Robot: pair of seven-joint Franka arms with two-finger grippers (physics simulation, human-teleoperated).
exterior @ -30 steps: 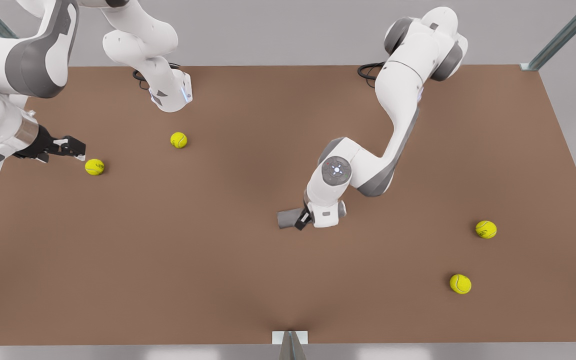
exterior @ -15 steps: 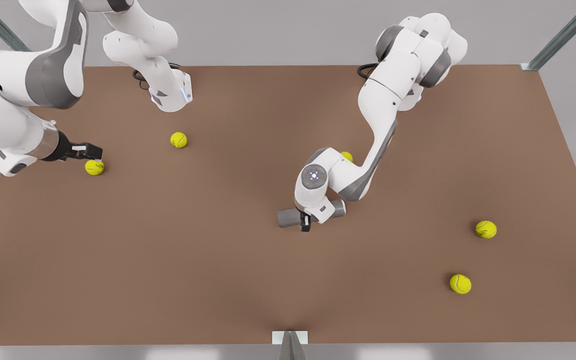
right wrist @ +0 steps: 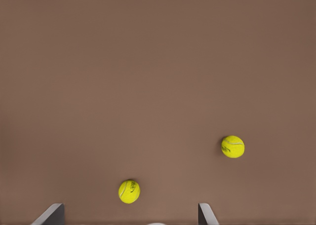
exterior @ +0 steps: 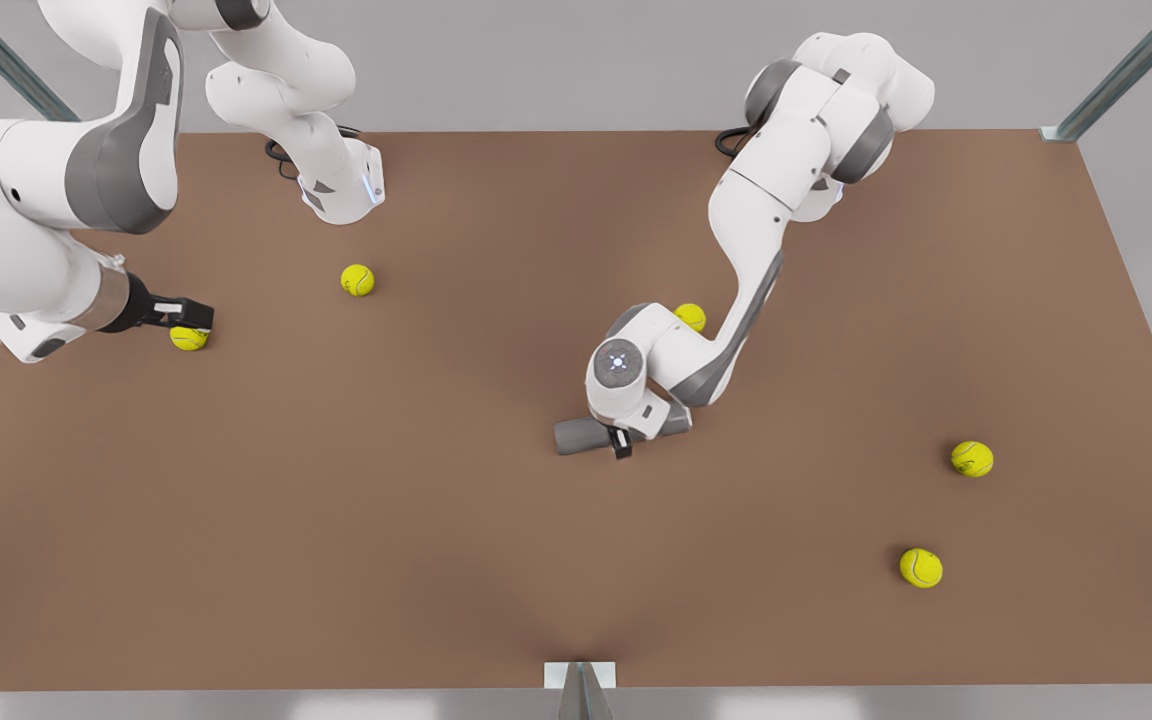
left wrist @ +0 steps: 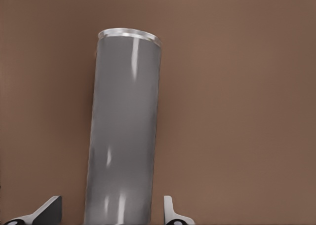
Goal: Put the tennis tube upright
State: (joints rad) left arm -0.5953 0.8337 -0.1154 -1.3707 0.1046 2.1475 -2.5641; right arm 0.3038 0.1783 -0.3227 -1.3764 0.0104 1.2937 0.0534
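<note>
Grey tennis tube flat between left fingers

Smooth grey tennis tube on matt brown table.

Even soft overhead light, faint shadows under balls, streaky glare along tube

The tennis tube is a matte dark grey with pale vertical glints and a lighter, silvery rim at its far end; the left gripper's fingertips on either side of it are pale grey. The tennis balls ahead of the right gripper's grey fingertips are yellow-green with dark markings. The table is plain brown.
</note>
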